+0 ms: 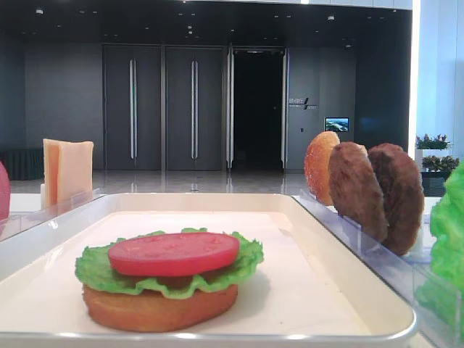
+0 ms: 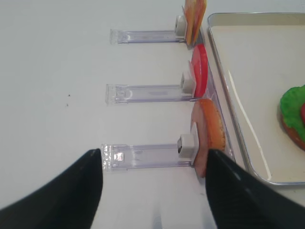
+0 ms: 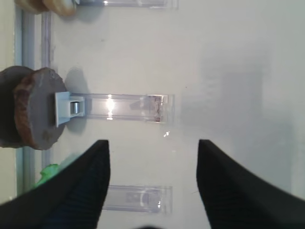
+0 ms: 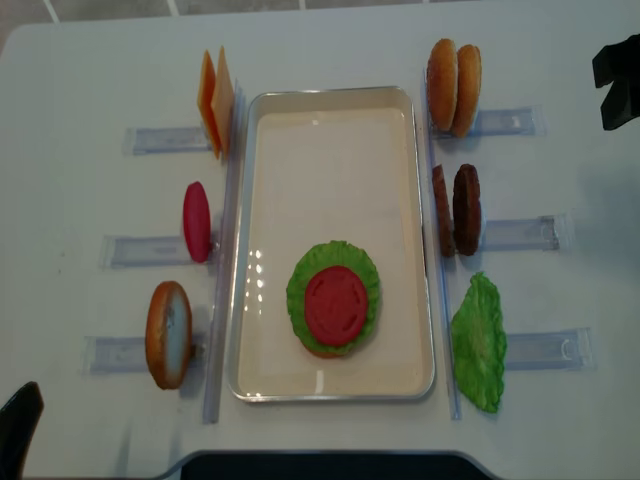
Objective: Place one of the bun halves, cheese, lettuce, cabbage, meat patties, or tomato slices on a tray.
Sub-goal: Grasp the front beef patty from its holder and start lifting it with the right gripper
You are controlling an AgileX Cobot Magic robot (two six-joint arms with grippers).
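Observation:
On the cream tray [image 4: 250,250] lies a stack: a bun half [image 1: 148,308], lettuce [image 4: 300,290] and a tomato slice [image 4: 335,305] on top. Two meat patties [image 4: 456,210] stand in a clear rack right of the tray, and show at the left of the right wrist view as patties [image 3: 35,107]. My right gripper [image 3: 152,143] is open and empty over bare table beside that rack, at the far right edge of the overhead view [image 4: 612,85]. My left gripper [image 2: 153,153] is open and empty near an upright bun half [image 2: 209,136], low at the front left corner [image 4: 18,430].
Left racks hold cheese [image 4: 215,100], a tomato slice [image 4: 196,222] and a bun half [image 4: 168,335]. Right racks hold two bun halves [image 4: 453,73] and a lettuce leaf [image 4: 478,342]. Clear rack rails [image 3: 126,106] stick out sideways on the white table.

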